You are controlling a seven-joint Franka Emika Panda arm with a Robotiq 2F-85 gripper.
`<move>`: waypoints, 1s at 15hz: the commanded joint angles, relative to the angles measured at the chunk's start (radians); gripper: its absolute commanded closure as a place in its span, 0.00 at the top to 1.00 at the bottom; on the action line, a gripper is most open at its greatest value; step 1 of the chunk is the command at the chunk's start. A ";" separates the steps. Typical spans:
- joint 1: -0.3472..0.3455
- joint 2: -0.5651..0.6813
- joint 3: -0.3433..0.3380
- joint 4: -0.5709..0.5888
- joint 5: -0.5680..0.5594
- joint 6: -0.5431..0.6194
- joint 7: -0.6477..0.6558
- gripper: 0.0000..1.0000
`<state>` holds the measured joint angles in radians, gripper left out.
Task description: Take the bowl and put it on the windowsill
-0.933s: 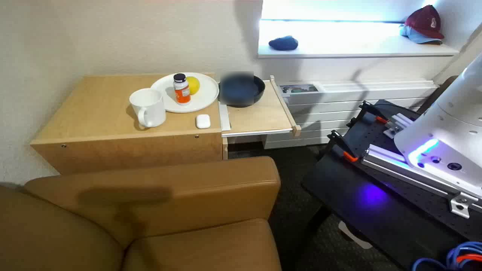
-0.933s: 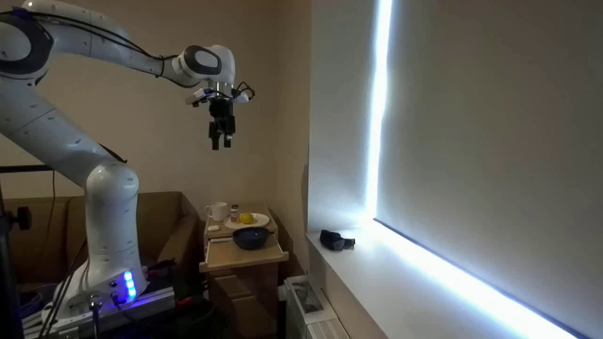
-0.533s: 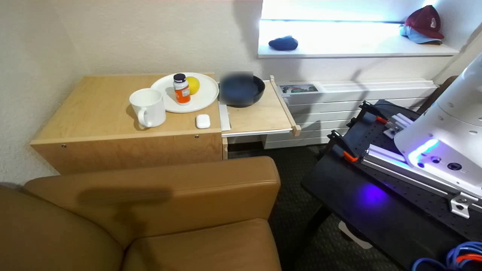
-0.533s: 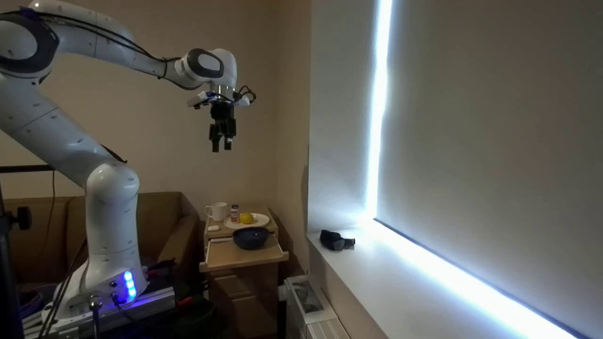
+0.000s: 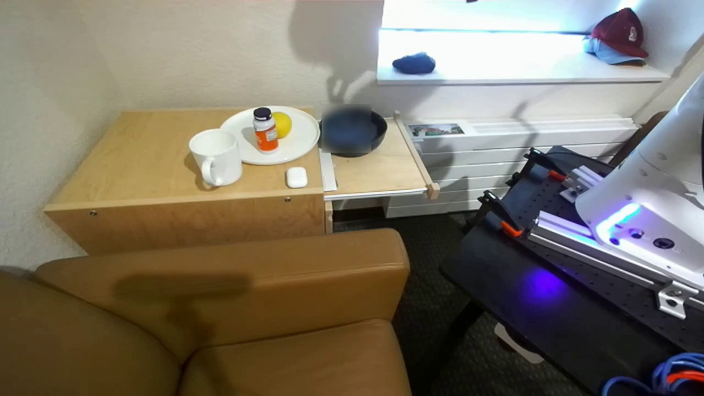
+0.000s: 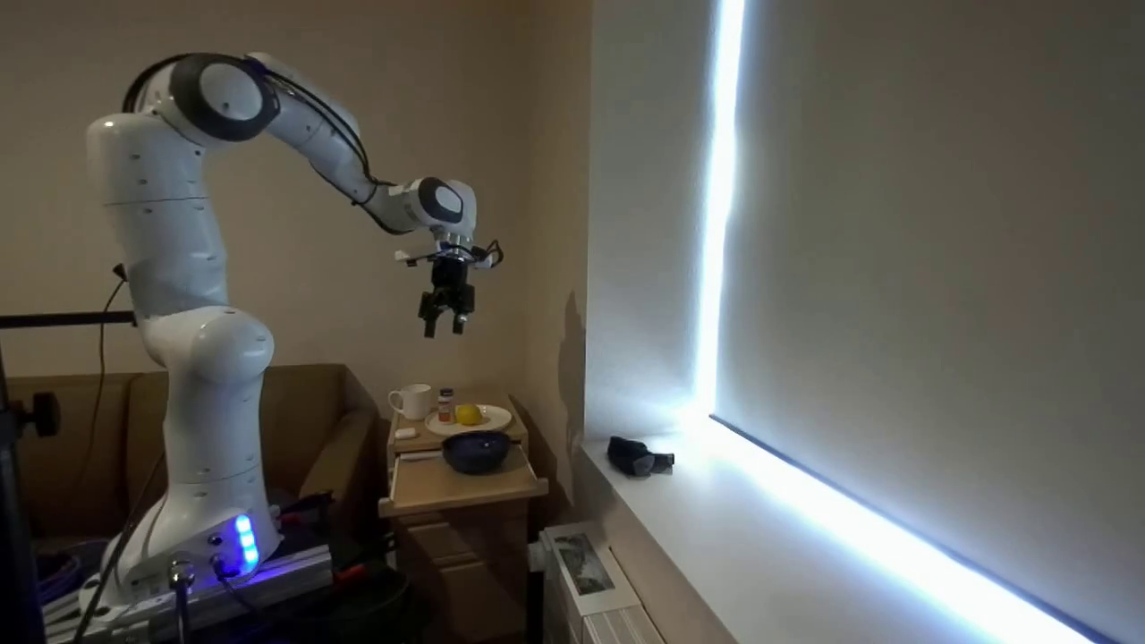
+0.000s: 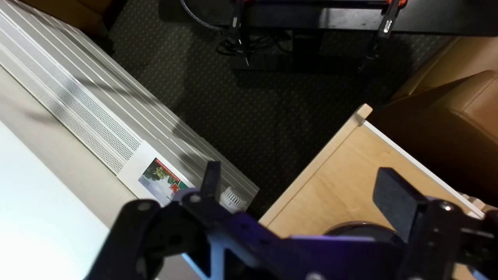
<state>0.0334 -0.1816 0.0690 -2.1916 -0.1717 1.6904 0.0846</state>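
The bowl sits on the pull-out board of the desk, so it looks like no part of the job is done yet. The end effector hangs higher up than the bowl, with its two fingers spread apart and holding nothing. What is left, I think, is to go down, grab the bowl, lift it, and set it on the windowsill.
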 commanded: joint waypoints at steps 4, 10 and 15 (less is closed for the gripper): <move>0.023 0.215 0.004 0.124 0.003 0.001 0.032 1.00; 0.023 0.264 -0.002 0.186 0.015 -0.022 0.032 1.00; 0.022 0.420 0.001 0.147 0.204 0.291 0.099 1.00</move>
<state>0.0497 0.1304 0.0722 -2.0319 -0.0602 1.8119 0.1425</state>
